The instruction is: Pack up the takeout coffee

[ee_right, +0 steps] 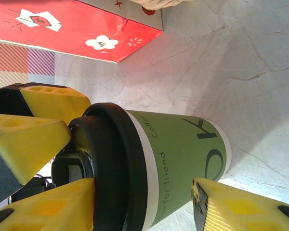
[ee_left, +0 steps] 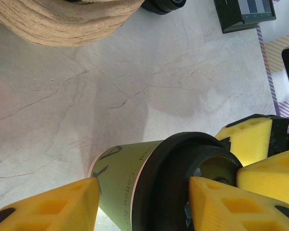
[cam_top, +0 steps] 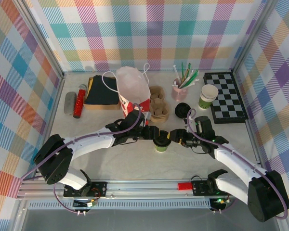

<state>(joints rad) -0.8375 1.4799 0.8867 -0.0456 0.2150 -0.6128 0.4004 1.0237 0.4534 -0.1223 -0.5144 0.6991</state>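
A: Green-banded takeout coffee [cam_top: 160, 145] standing upright mid-table, black lid on, just in front of bag [cam_top: 132, 89]. Flanked by left gripper [cam_top: 156, 138] and right gripper [cam_top: 170, 139] from opp. sides.
B: Copy. Left wrist cam?
A: Showing yellow fingers [ee_left: 53, 207] either side of takeout coffee, one on green wall, one against lid rim. Looks clamped on it.
B: Right wrist?
A: Showing own pads [ee_right: 241, 209] straddling lid end and base end. Can't tell if pressing or just bracketing. Red side of bag at top of view.
B: Prob. a steadying or hand-over before the lift, then. Tips?
A: Confirm one firm hold on body, below lid, before releasing w/ the other. Squeeze gently, being paper, or risk popping lid. Keep upright, lift straight, then carry to bag mouth w/o tipping.
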